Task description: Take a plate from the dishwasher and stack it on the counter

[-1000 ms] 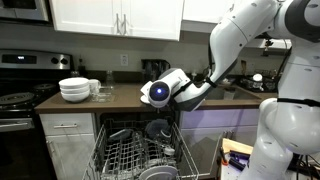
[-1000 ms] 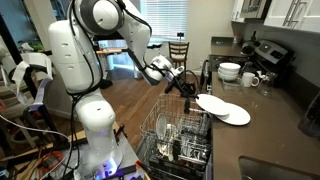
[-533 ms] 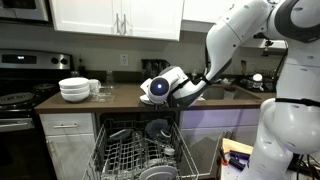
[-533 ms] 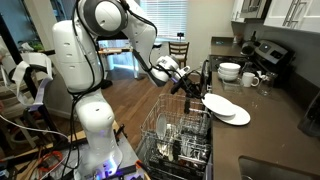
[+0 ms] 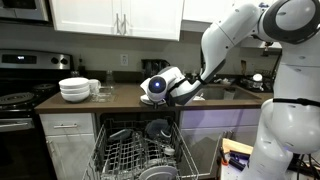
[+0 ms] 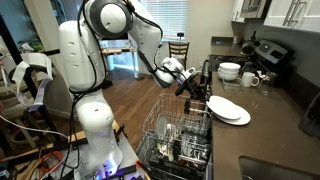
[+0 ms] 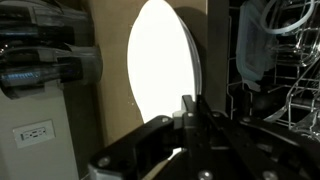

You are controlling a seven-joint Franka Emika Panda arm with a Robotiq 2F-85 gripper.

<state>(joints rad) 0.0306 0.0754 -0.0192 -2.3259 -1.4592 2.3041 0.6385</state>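
One plate (image 6: 222, 104) hangs low over the desk (image 6: 275, 135), pinched at its near rim by the closed claw (image 6: 199, 91). It is held tilted, just above a second plate (image 6: 240, 118) that rests on the desk; whether the two touch I cannot tell. In the wrist view the plate (image 7: 165, 68) shows as a bright white oval with the claw (image 7: 195, 112) clamped on its edge. Just left of the desk edge the dishwasher (image 6: 178, 138) stands open, its wire rack out and holding dishes. Farther along the desk sit stacked bowls (image 6: 230, 71) and a mug (image 6: 250, 79), near the stove (image 6: 268, 52). In both exterior views the arm (image 5: 222, 40) reaches across above the open dishwasher (image 5: 135, 152).
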